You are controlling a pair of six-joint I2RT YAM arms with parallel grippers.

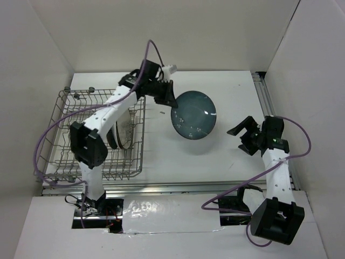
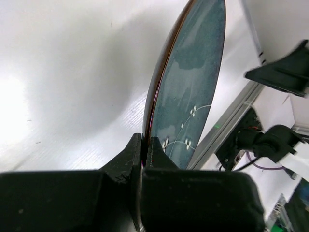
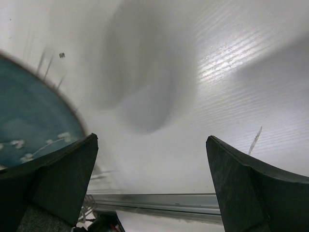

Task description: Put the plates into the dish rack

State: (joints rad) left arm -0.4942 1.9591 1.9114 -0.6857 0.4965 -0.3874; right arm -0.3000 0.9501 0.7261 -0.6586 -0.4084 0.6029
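Observation:
My left gripper (image 1: 173, 103) is shut on the left rim of a teal plate (image 1: 194, 115) with small white flowers and a red-brown back. It holds the plate tilted above the table, right of the dish rack (image 1: 64, 108). In the left wrist view the jaws (image 2: 145, 140) pinch the plate's edge (image 2: 193, 72). Two plates stand on edge in the rack, a cream patterned one (image 1: 127, 128) and a dark one (image 1: 115, 136), partly hidden by the left arm. My right gripper (image 1: 245, 136) is open and empty, right of the held plate. Its wrist view shows wide-apart jaws (image 3: 152, 139) and the plate's edge (image 3: 29, 121).
White walls enclose the table on the left, back and right. A metal rail (image 1: 188, 186) runs along the table's near edge and another rail (image 1: 264, 97) along its right side. The left arm reaches over the rack's right half.

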